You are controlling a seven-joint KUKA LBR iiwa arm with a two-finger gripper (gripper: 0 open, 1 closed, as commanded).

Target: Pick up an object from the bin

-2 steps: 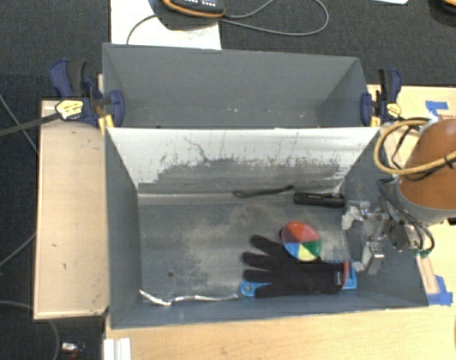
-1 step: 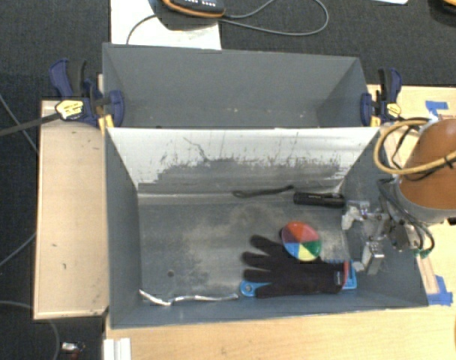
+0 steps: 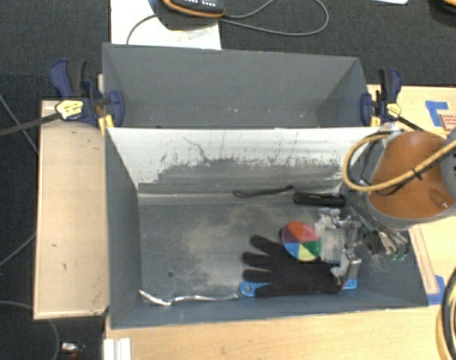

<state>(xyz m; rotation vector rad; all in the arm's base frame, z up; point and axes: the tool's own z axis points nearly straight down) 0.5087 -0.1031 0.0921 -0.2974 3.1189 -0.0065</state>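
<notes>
hovering jaws sit just right of multicolour ball [image 3: 301,242], by black glove [image 3: 288,274] cuff; open/shut can't tell.

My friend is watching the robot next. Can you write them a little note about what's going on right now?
Gripper: low in the near right corner of the grey metal bin, at the wrist end of the black fabric glove. The round ball with red, blue, green and yellow patches is just beside it.
Other things: a blue plastic piece pokes out from under the glove, a black pen-like stick lies by the back wall, and a thin white strip lies along the near wall.
Done: the arm is down among the things.
Left: nothing looks lifted yet, so one thing must be grabbed and raised.
</notes>
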